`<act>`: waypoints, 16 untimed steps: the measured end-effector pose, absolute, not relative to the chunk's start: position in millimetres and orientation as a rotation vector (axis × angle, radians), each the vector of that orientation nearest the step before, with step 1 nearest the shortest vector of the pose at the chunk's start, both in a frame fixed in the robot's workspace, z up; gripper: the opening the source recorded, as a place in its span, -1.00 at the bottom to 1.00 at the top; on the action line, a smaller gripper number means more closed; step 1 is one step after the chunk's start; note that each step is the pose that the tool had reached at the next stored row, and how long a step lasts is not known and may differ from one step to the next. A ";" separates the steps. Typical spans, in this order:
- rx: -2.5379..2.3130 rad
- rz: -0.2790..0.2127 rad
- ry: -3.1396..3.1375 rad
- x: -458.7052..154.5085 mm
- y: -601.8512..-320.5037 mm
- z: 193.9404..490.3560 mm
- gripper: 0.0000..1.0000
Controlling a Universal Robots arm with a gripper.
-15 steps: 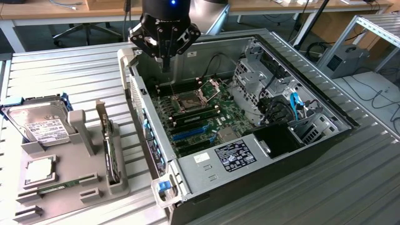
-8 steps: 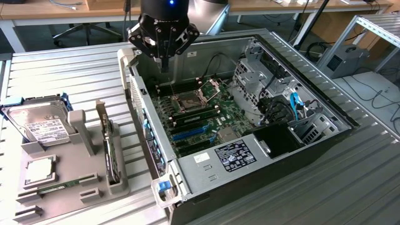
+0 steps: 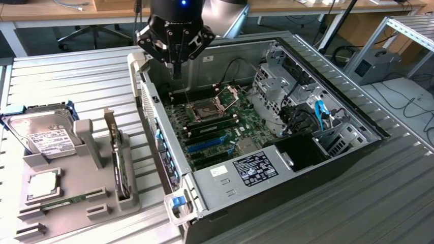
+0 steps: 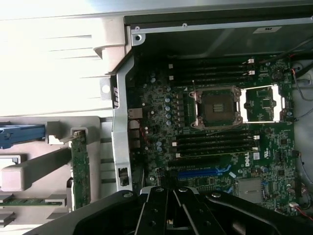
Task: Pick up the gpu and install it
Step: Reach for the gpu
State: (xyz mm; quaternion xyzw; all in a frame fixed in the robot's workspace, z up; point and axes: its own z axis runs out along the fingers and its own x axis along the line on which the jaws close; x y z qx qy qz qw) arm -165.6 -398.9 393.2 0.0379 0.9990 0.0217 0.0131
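Dark gpu (image 3: 121, 162) stands on edge in the grey rack (image 3: 88, 147), on the exterior view's left of the case (image 3: 271, 203). My gripper (image 3: 178, 71) hangs over the case, clenched and empty. I think I should align squarely over the card's top edge.

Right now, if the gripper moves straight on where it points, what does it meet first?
The gripper would probably meet the motherboard in the open case, perhaps near the memory slots; depth is unclear.
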 end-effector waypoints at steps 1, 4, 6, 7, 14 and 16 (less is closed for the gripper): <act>0.118 0.068 3.113 -166.0 -398.9 393.3 -0.79; 0.118 0.068 3.112 -167.0 -398.9 393.2 -0.79; 0.118 0.068 3.112 -167.6 -398.9 393.3 -0.79; 0.118 0.068 3.112 -167.9 -398.9 393.2 -0.79; 0.118 0.068 3.113 -170.0 -398.9 393.2 -0.79; 0.118 0.068 3.112 -170.7 -398.9 393.2 -0.79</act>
